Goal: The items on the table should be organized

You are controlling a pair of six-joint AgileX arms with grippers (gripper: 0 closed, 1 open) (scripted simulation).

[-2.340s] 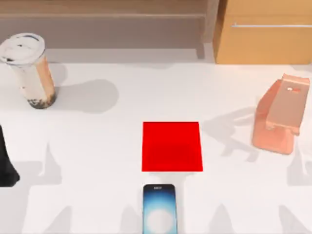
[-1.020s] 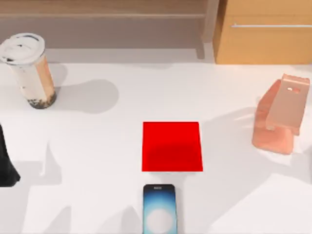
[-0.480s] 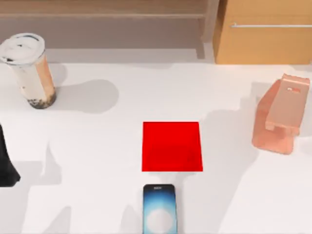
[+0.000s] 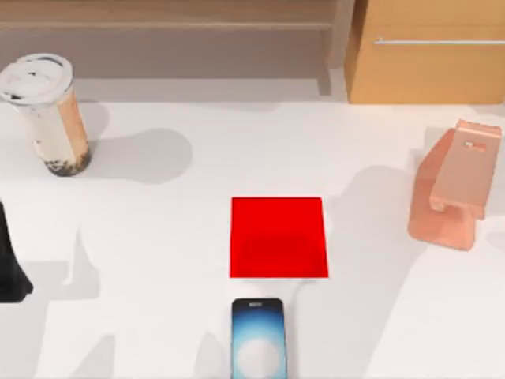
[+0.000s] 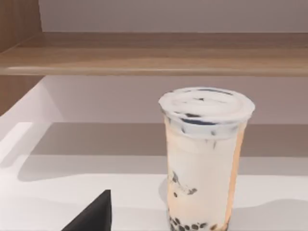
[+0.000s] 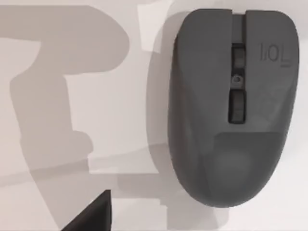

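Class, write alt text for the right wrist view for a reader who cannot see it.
A dark grey computer mouse lies flat on the white table, seen from directly above, its scroll wheel and buttons facing the camera. Grey shadows fall across the table beside it.

Bright, even light; soft grey shadows spread over the white table (image 4: 158, 237), edges perhaps slightly blurred

A flat red square mat (image 4: 278, 237) is lying near the middle of the scene. Well apart from it, toward the right side, a salmon-pink angled phone stand (image 4: 453, 186) is sitting upright, its sloped face leaning back. Along the far edge, a light wooden cabinet with a thin metal handle (image 4: 430, 51) is standing at the right, and a long wooden shelf (image 4: 170, 28) is running leftward beside it.
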